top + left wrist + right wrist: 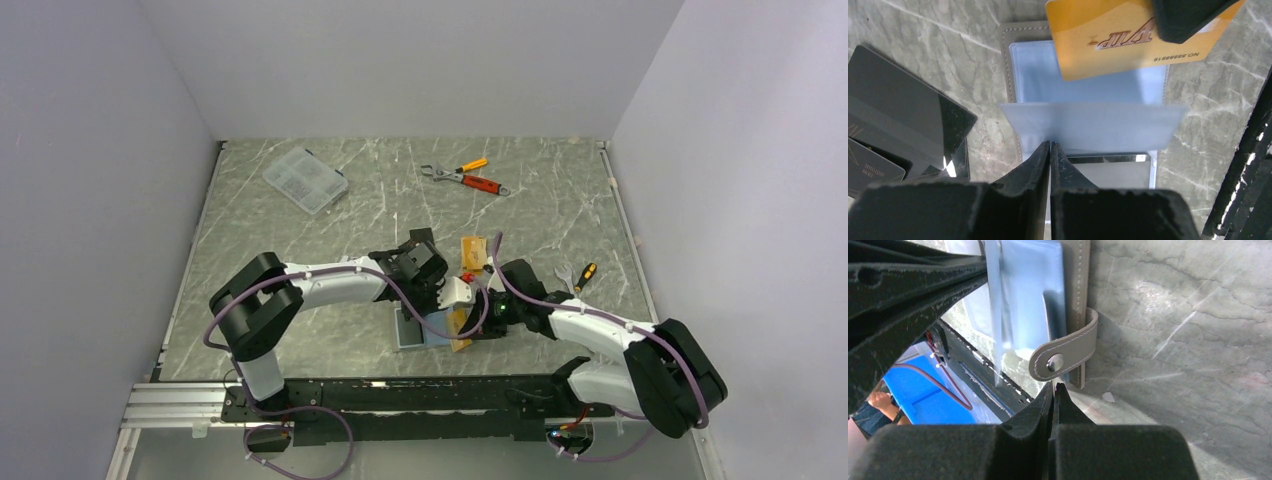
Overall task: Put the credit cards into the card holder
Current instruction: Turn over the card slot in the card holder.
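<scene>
The card holder (412, 332) lies open on the marble table, blue-grey lining (1088, 75) up. Its snap tab (1068, 347) sticks out to one side. My left gripper (1050, 145) is shut on a lining flap (1093, 125) and holds it raised. My right gripper (1054, 386) is shut on an orange-gold credit card (1108, 45), which hovers over the holder's right end. In the right wrist view that card is edge-on and barely shows. Two black credit cards (903, 115) lie behind the holder. Another orange-gold card (473, 250) lies behind the grippers.
A clear compartment box (305, 180) stands at the back left. Orange-handled wrench and pliers (465, 178) lie at the back centre, and a small wrench and screwdriver (575, 275) on the right. The black base rail (400, 400) runs just in front of the holder's near edge.
</scene>
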You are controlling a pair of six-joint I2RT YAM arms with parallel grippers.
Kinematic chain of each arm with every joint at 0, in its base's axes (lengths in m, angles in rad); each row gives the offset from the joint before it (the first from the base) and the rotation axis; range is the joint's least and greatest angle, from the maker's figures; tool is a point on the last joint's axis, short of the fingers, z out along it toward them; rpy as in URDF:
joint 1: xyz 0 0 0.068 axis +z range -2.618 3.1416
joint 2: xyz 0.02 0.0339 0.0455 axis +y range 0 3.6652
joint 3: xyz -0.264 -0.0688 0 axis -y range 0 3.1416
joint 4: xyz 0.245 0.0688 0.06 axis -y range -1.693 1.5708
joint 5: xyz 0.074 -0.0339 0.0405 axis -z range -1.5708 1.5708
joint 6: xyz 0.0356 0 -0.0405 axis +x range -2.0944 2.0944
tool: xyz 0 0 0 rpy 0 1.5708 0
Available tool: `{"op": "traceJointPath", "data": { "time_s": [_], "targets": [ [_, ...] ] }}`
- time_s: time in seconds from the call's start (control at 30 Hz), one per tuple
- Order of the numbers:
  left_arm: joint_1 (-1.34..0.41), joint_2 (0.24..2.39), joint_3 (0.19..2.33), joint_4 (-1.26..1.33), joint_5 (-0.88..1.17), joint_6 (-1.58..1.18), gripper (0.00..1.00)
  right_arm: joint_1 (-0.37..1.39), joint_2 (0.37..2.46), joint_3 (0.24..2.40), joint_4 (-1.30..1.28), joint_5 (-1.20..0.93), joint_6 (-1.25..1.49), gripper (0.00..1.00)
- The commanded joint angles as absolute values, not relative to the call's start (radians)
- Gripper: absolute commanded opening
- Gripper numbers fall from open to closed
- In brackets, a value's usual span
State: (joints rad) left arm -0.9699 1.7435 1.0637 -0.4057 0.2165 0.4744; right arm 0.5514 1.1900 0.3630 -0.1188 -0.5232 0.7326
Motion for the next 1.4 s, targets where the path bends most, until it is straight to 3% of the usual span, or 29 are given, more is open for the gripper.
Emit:
{"op": "traceJointPath", "data": {
  "time_s": [0.0, 0.37, 0.77, 1.37],
  "targets": [
    [-0.936, 1.696, 1.114, -0.486, 0.257, 0.468, 0.11, 0.552, 1.143, 0.357, -0.126, -0.521, 0.707, 0.0],
    [-0.813, 1.62, 1.154, -0.548, 0.297, 0.493, 0.12, 0.559, 1.123, 0.398, -0.096, -0.564, 0.714, 0.0],
    [-0.68, 1.526, 1.01, -0.544, 0.372, 0.532, 0.11, 0.621, 1.177, 0.48, -0.061, -0.572, 0.731, 0.0],
    [-0.656, 1.494, 0.995, -0.547, 0.451, 0.588, 0.11, 0.714, 1.422, 0.617, 0.027, -0.636, 0.691, 0.0]
  ]
}}
